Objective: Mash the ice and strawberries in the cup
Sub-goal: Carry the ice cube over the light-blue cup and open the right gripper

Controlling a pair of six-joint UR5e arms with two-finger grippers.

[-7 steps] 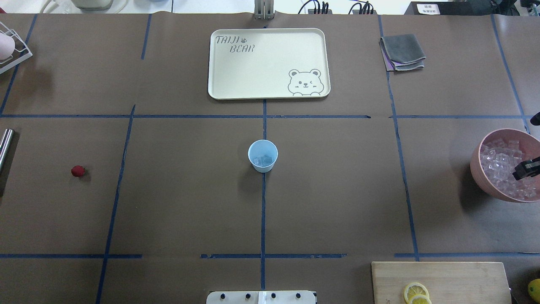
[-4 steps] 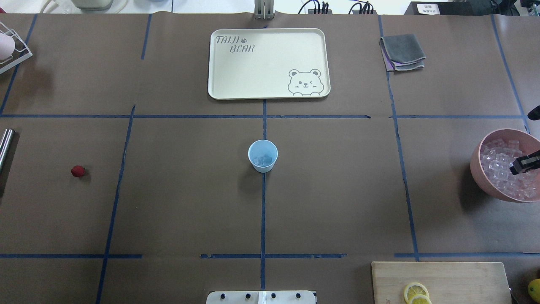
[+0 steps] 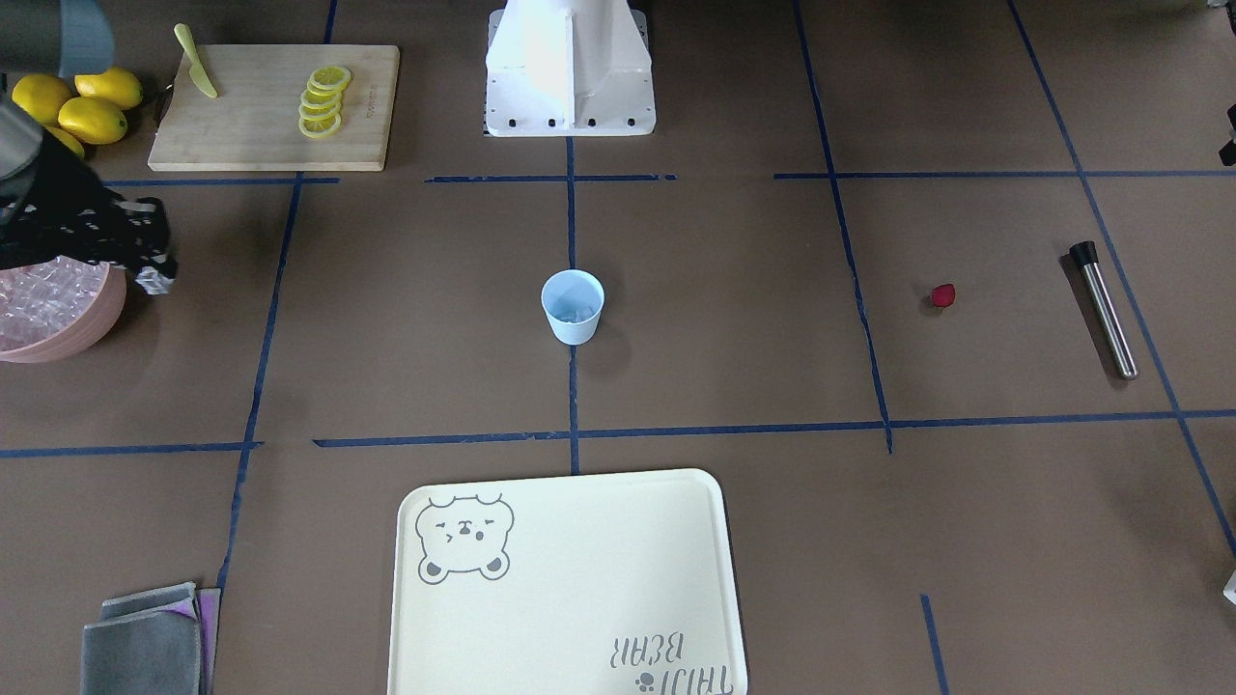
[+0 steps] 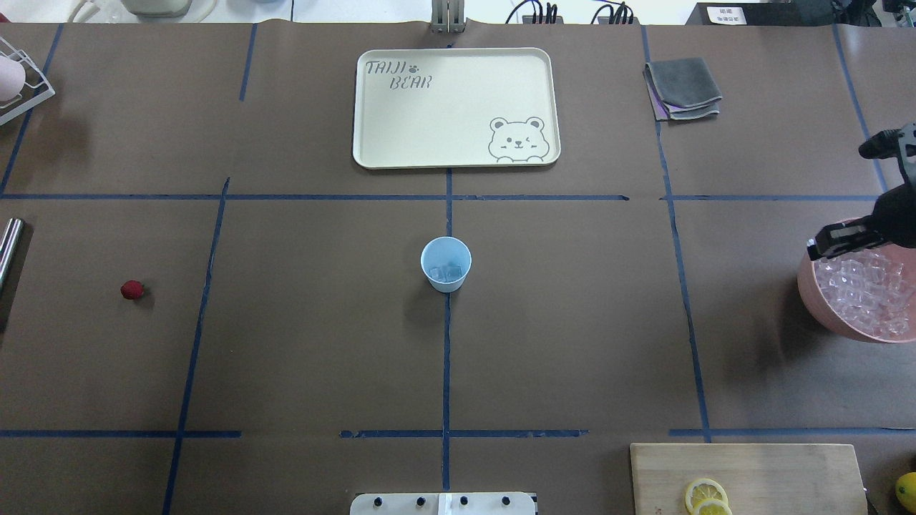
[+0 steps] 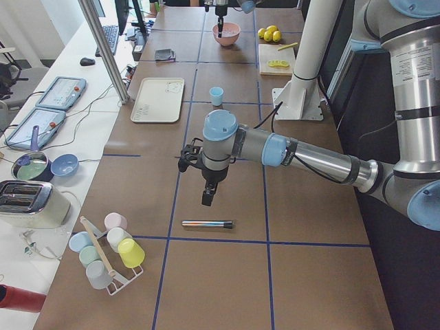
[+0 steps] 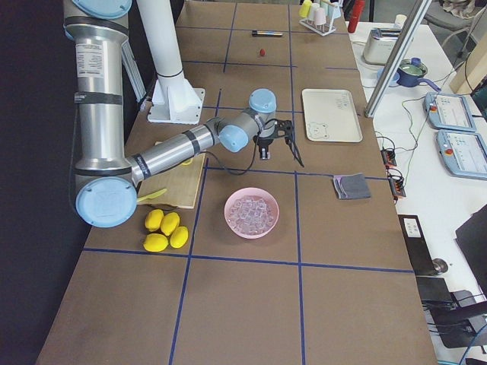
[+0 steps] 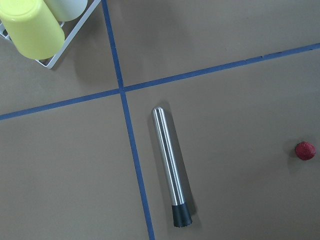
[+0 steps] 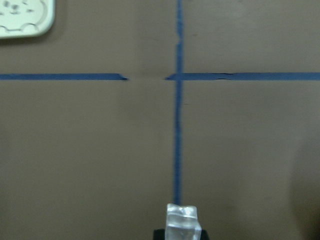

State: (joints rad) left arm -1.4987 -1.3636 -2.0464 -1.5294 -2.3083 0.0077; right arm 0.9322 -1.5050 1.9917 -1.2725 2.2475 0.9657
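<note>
A single clear ice cube is seen pinched between the fingers of the right end effector, which is narrowed onto it. This end effector is held raised above the bench, by the far rim of the pink bowl as seen in the overhead view and well apart from the cup. The bowl is filled with a heap of ice cubes and stands on the right part of the bench. The pale blue cup is stood upright at the middle of the bench, on the central line of blue tape, and a few pieces of ice are seen lying at its bottom. The strawberry is left lying alone on the bench, well to the left of the cup and outside it. A steel muddler with a black tip is laid flat near the strawberry, apart from it. The left end effector is shown only in the side view, pointed downward above the bench close to the muddler; it is wide open. A cream tray with a bear print is placed beyond the cup, and a folded grey cloth is laid to its right. Lemon slices are set out on a wooden board, with whole lemons beside it.
</note>
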